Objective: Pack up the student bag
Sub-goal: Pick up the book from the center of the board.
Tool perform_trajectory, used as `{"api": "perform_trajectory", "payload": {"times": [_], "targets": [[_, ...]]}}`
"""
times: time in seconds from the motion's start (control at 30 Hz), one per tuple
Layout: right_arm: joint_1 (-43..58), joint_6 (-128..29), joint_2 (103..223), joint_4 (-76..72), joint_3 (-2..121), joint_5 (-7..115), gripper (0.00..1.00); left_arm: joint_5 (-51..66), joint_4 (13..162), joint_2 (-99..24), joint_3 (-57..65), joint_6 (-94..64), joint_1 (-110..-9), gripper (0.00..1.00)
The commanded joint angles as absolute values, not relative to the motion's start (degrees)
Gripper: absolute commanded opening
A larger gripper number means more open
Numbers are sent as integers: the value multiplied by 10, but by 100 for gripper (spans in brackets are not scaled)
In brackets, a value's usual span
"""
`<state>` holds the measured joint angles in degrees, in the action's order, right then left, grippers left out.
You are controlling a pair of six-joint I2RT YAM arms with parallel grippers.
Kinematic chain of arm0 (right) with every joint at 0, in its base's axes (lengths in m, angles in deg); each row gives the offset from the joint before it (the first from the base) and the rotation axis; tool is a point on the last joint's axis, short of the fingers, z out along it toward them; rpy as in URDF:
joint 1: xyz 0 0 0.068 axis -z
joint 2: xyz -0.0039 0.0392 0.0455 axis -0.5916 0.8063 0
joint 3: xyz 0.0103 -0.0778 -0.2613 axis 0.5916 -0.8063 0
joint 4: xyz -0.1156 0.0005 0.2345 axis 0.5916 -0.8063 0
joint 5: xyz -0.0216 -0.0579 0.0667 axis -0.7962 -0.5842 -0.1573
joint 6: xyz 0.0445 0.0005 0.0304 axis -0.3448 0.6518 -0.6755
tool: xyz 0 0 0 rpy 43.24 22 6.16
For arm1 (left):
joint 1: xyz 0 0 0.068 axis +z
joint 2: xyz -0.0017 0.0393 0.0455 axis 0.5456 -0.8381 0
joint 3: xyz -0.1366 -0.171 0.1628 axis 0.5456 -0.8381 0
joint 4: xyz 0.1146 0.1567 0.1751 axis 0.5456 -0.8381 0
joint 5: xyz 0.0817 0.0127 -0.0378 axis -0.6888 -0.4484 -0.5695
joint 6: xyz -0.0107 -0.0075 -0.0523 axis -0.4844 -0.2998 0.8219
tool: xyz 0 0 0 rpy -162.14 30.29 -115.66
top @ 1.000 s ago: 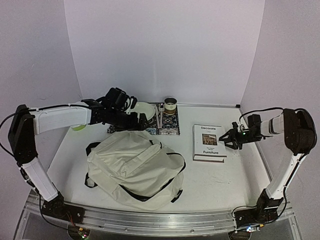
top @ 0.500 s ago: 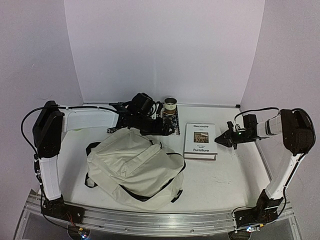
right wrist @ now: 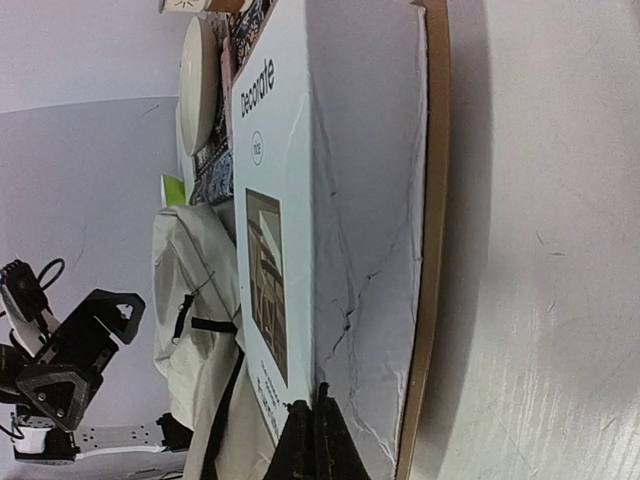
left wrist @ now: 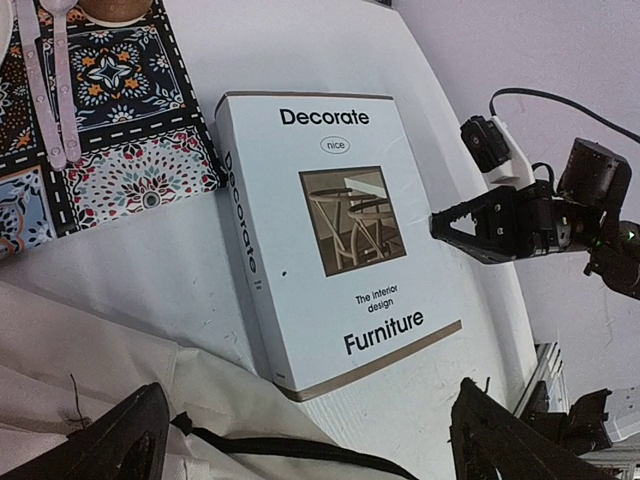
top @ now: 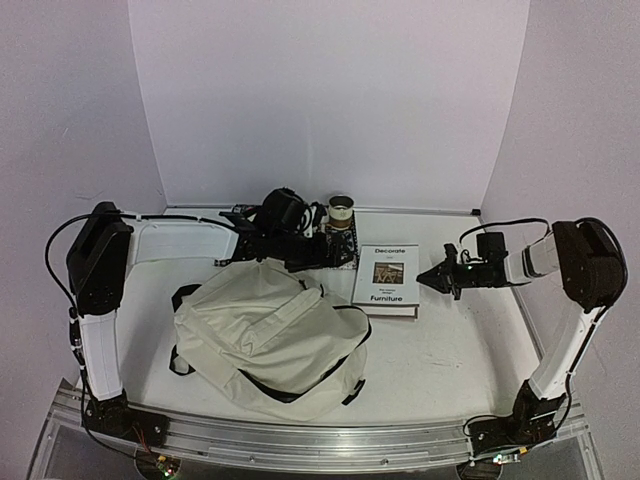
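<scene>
- Top external view gives us the layout: the student bag lies slumped on the table left of centre, toward the front edge. The book lies flat just beyond the bag's far right corner.
- We read the right gripper as closed and holding nothing. In the right wrist view its fingertips are pinched together and set against the book's page edge.
- The left gripper is spread wide and empty, hovering over the bag's far edge, close to the patterned mat.
- The next move, we judge, turns on one relation: the book sits between the right gripper and the bag. Its long axis runs far-to-near, so a leftward shove would carry it broadside toward the bag.
- The left arm is nearer the bag and looks better placed to hold it open. We cannot tell where the bag's opening lies or whether it is unzipped.
</scene>
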<state>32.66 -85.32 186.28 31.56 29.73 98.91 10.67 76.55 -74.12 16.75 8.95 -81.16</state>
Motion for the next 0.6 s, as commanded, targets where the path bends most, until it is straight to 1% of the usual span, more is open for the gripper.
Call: {"api": "perform_trajectory", "payload": {"times": [0.0, 0.27, 0.57], "targets": [[322, -935, 1823, 418, 284, 1025, 0, 115, 819, -738, 162, 114, -810, 99], [320, -998, 1775, 479, 271, 1036, 0, 141, 857, -749, 156, 145, -804, 99], [304, -1029, 1750, 510, 260, 1039, 0, 174, 893, -767, 152, 169, -800, 99]]}}
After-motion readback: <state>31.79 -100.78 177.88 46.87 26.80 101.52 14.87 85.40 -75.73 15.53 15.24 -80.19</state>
